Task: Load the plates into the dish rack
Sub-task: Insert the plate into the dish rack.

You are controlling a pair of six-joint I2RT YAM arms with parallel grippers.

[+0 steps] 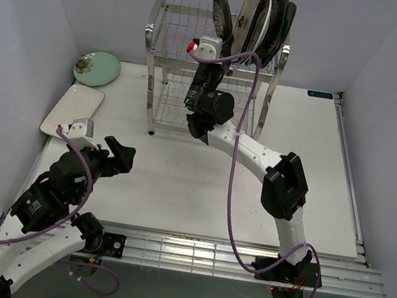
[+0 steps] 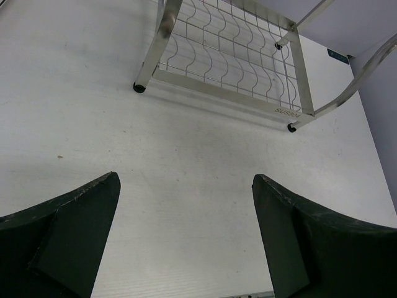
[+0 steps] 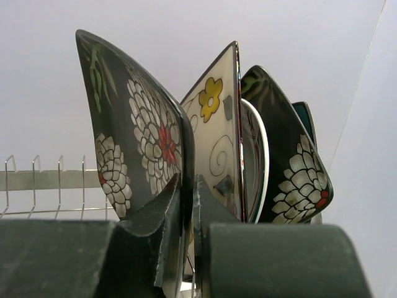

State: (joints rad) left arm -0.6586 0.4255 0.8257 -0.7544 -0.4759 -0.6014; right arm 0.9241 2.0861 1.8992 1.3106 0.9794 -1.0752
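The steel dish rack (image 1: pixel 171 46) stands at the back of the table. Several plates stand upright in its top tier. My right gripper (image 3: pixel 188 186) is shut on the lower rim of the leftmost one, a dark floral square plate (image 3: pixel 136 124). To its right stand the cream flowered plate (image 3: pixel 217 124), a round white plate (image 3: pixel 257 161), a second dark floral plate (image 3: pixel 291 161) and a teal plate (image 3: pixel 305 121). A pale green round plate (image 1: pixel 96 68) and a white rectangular plate (image 1: pixel 74 110) lie at the far left. My left gripper (image 1: pixel 118 155) hovers open over bare table, holding nothing.
The rack's lower wire shelf (image 2: pixel 229 56) and its black-footed post (image 2: pixel 139 87) lie ahead of my left gripper (image 2: pixel 186 186). Grey walls close in the table on the left, right and back. A purple cable (image 1: pixel 234 170) trails along the right arm.
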